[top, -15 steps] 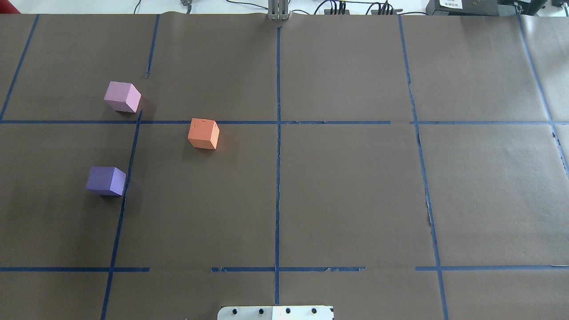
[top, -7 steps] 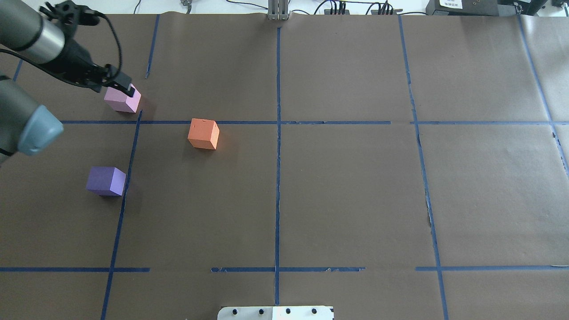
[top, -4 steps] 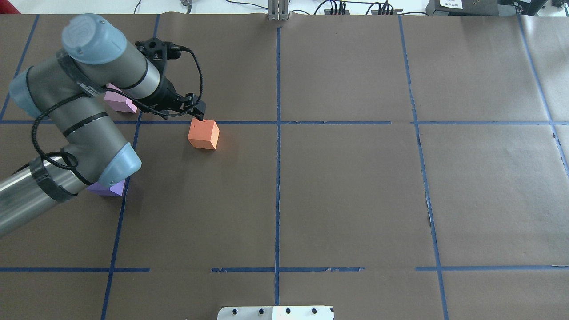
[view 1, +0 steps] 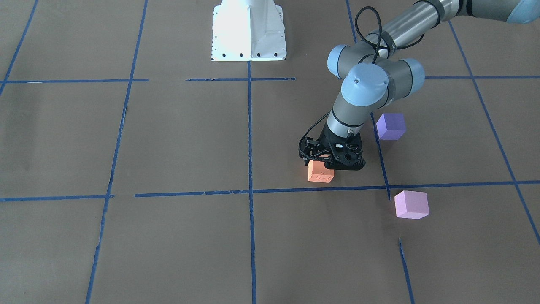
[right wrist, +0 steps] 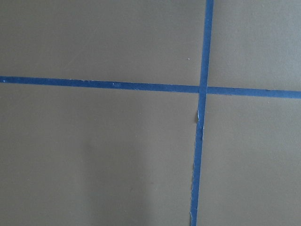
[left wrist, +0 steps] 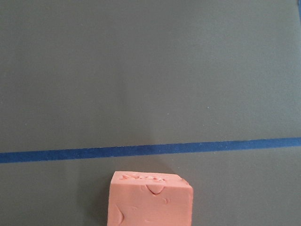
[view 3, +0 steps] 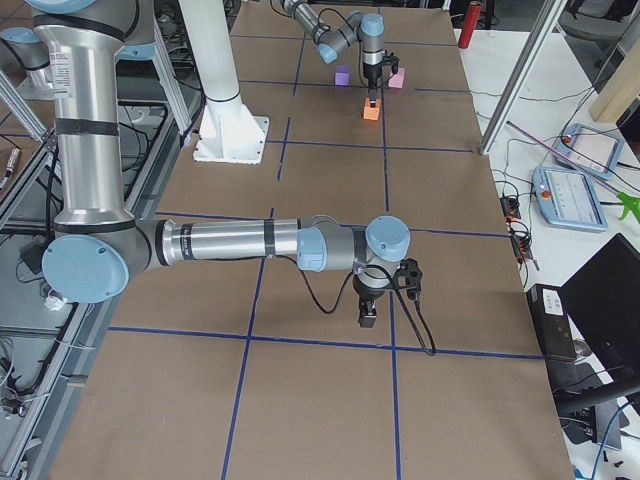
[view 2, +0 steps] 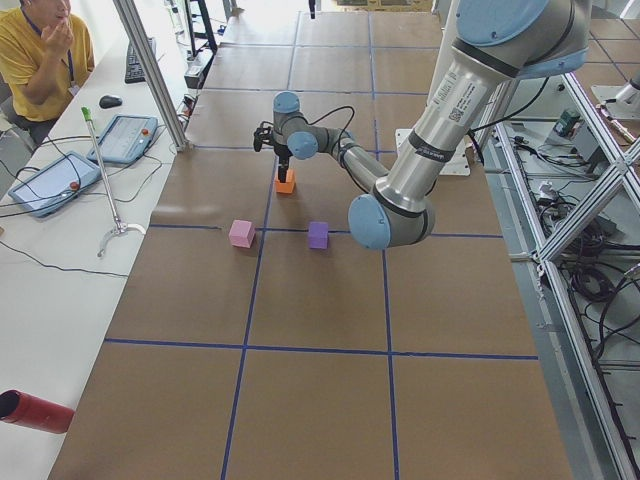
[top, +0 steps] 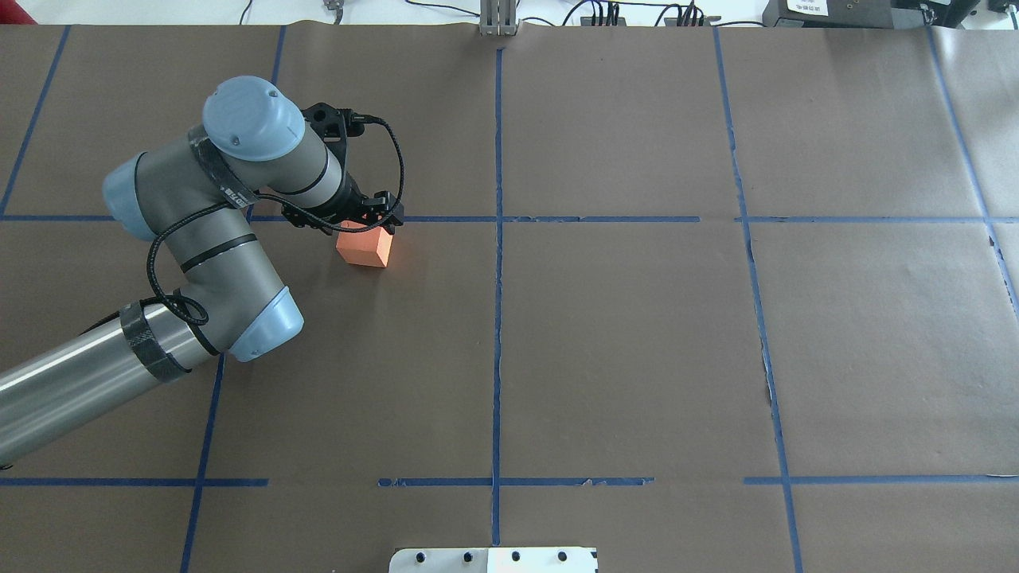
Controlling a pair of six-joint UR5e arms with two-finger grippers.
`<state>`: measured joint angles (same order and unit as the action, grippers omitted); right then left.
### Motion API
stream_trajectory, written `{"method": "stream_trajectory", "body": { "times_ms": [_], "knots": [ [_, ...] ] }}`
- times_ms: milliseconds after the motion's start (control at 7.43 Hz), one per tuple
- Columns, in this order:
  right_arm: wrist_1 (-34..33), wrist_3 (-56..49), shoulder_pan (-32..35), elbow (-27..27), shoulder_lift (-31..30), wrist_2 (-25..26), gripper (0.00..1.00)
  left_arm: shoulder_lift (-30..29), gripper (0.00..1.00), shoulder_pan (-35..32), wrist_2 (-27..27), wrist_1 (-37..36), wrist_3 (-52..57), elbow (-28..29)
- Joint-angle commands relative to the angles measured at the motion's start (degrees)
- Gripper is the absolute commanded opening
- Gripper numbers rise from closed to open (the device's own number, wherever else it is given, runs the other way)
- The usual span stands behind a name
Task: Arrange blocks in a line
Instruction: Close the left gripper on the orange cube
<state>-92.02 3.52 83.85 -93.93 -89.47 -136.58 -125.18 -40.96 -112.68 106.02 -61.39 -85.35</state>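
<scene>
nothing here reads clearly. the white label [top: 806, 7] on the black box [top: 832, 19] at the far edge of the worktop [top: 637, 334] is too small to make out, and the marks pressed into the orange block [left wrist: 150, 202] near its top edge spell nothing legible.

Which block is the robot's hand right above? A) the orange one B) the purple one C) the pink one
A: the left gripper hangs right above the orange block, while the pink block and the purple block sit apart from it with nothing over them.
</scene>
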Motion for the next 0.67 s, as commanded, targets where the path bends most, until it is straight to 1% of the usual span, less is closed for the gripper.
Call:
{"method": "stream_trajectory", "body": {
  "times_ms": [0, 135, 269, 404, 538],
  "knots": [
    [0.0, 0.0, 0.0, 0.06, 0.0, 0.0, 1.0, -0.06, 1.0, 1.4, 2.64, 0.33, -0.66, 2.02],
    [0.0, 0.0, 0.0, 0.06, 0.0, 0.0, 1.0, 0.02, 1.0, 2.36, 2.64, 1.46, -0.66, 2.2],
    [0.0, 0.0, 0.0, -0.02, 0.0, 0.0, 1.0, 0.02, 0.97, 2.72, 2.64, 3.21, -0.57, 3.42],
    [0.0, 0.0, 0.0, 0.06, 0.0, 0.0, 1.0, 0.2, 0.69, 2.64, 2.56, 4.45, 0.04, 3.78],
    [0.0, 0.0, 0.0, 0.06, 0.0, 0.0, 1.0, 0.2, 0.38, 1.85, 2.03, 4.55, 0.13, 3.79]
  ]
}}
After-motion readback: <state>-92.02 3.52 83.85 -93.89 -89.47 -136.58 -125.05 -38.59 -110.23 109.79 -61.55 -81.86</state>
